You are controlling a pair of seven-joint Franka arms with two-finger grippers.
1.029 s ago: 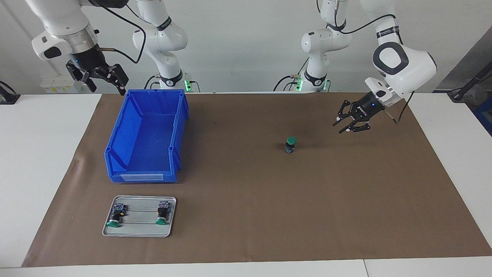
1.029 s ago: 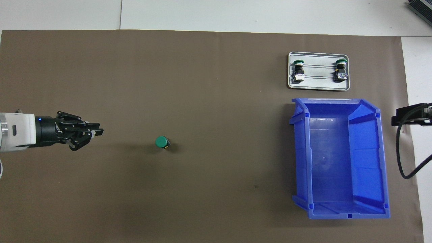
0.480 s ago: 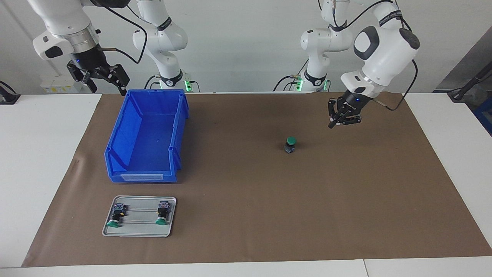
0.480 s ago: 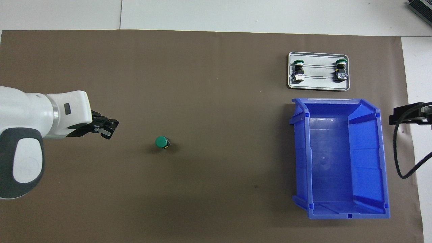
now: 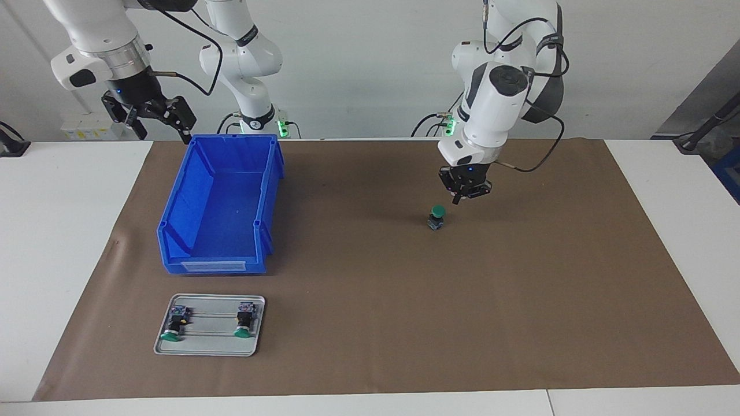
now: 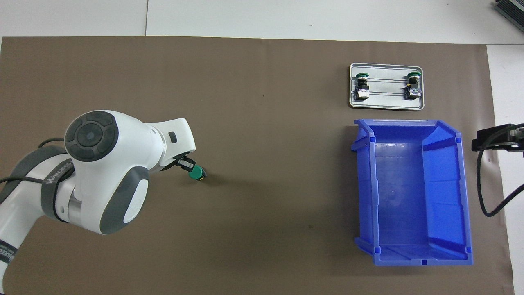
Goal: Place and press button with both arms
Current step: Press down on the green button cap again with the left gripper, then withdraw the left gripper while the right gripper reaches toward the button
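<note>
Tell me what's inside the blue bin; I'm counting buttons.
The blue bin holds nothing visible: bare floor in both views, no corner hidden. Two buttons lie on the tray.

Bright even overhead light, soft faint shadows, sharp focus, no glare

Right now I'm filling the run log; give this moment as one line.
left gripper: shut, above button, not touching | right gripper: open, waiting beside blue bin
</note>
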